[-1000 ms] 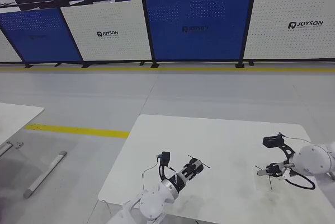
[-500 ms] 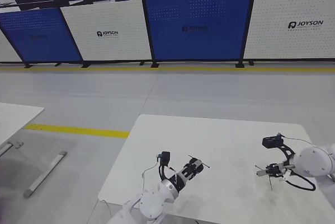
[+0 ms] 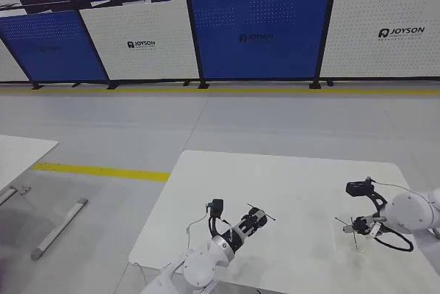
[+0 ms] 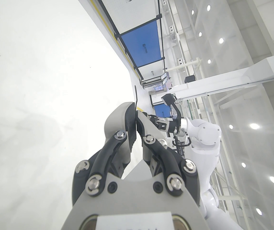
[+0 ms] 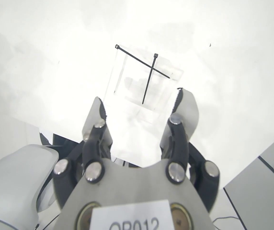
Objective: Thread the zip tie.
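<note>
You're holding one black zip tie [image 4: 135, 95] in your closed left hand [image 4: 135, 111].
Your right hand [image 5: 139, 96] is hovering open above two crossed zip ties [image 5: 152, 68] lying on a clear block [image 5: 129, 84] (itself sitting on the white desk [image 5: 55, 37]).

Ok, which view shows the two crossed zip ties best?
Right wrist view: the crossed zip ties lie in full, heads included, ahead of the open right gripper. Top view gives faint lines beside that gripper; left wrist view is too distant to tell.
</note>
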